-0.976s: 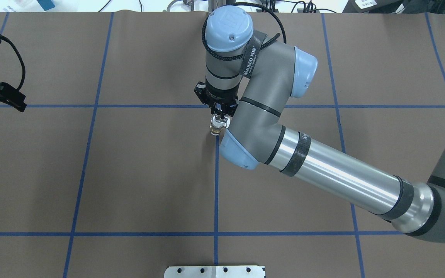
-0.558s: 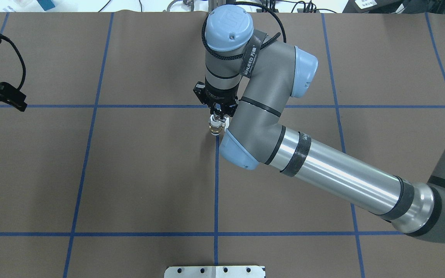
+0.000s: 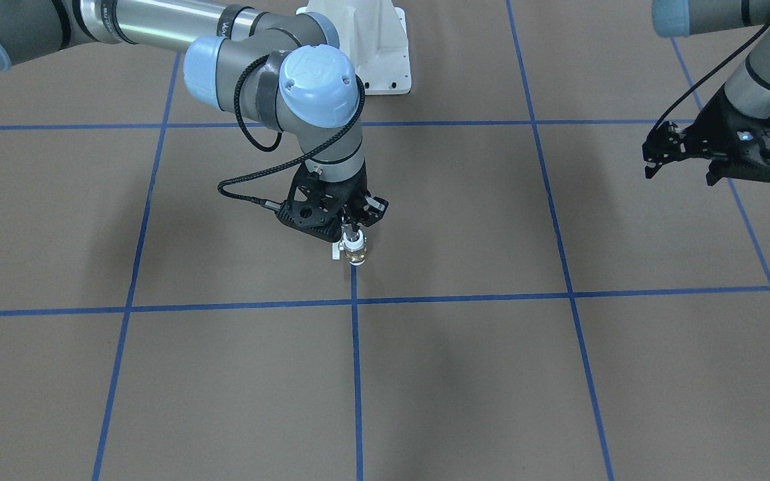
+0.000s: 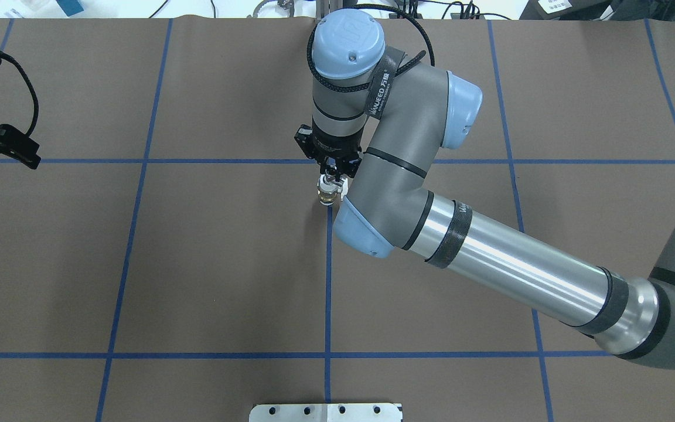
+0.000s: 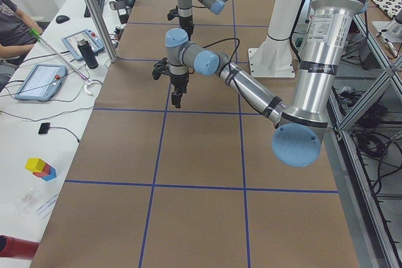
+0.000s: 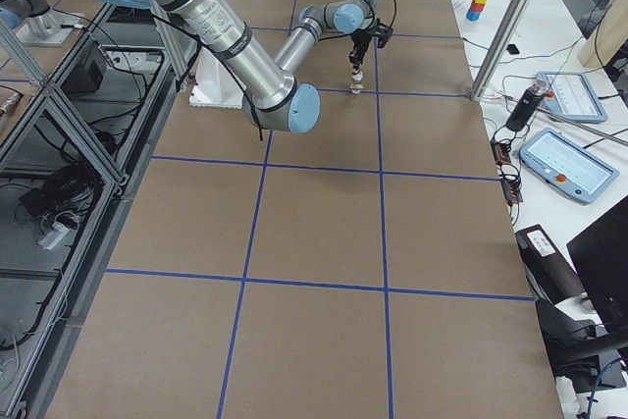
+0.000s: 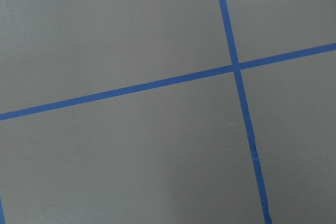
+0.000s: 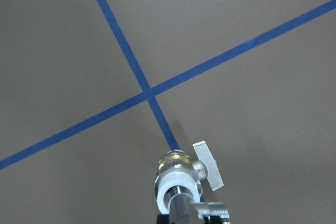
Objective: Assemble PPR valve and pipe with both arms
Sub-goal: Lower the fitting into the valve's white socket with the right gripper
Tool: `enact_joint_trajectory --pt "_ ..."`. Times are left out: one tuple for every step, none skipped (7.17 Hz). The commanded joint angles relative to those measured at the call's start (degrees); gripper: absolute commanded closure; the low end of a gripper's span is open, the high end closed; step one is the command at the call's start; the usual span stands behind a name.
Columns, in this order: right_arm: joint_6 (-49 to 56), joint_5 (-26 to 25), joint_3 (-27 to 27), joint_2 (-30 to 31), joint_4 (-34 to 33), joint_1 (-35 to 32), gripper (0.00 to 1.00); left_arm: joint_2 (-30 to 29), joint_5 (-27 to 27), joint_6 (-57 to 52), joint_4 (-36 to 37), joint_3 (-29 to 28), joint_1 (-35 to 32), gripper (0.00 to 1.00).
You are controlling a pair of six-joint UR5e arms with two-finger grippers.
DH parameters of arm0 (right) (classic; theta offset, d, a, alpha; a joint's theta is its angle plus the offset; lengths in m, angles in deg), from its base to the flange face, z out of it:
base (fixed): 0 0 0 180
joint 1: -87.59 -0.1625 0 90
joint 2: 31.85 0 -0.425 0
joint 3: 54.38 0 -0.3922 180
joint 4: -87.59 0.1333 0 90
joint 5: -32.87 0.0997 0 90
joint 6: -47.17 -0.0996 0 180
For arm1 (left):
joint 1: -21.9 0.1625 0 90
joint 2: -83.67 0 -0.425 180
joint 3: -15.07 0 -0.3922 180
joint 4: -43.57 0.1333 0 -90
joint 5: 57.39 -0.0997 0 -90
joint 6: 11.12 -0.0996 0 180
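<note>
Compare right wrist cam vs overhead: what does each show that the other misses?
Wrist only: the silver pipe seated in the white top end of the PPR valve, up close. Overhead only: the right gripper above those parts, part of its arm, and the left gripper at the far left edge. Both: the valve upright over a blue tape line.

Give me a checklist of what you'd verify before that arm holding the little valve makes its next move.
1. Right tool shut on the metal fitting: ok.
2. Metal fitting sits in the valve's white end: ok.
3. Valve upright under the right tool: ok.
4. Valve touching the table: cannot tell.
5. Left tool empty, well off to the side: ok.
</note>
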Motion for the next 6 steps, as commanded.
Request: enact_joint_trajectory --pt "0.18 0.00 0.58 -0.21 0.03 -0.09 1.00 0.13 0.17 0.00 0.02 0.04 0.00 0.00" --pt "0.27 0.00 0.84 -0.39 0.12 0.00 1.00 0.13 0.18 0.00 0.02 0.13 0.00 0.00" --pt "0.01 0.00 1.80 -0.39 2.21 -0.09 1.00 0.13 0.26 0.00 0.02 0.13 0.00 0.00" --pt "-0.08 0.00 2.77 -0.48 3.62 0.00 1.00 0.13 0.26 0.00 0.02 0.13 0.00 0.01" --pt "-0.17 0.00 2.78 -0.48 3.72 -0.09 1.00 0.13 0.26 0.00 0.02 0.13 0.00 0.00" --pt "-0.17 0.00 2.78 -0.48 3.72 0.00 0.84 0.13 0.26 0.00 0.02 0.13 0.00 0.01"
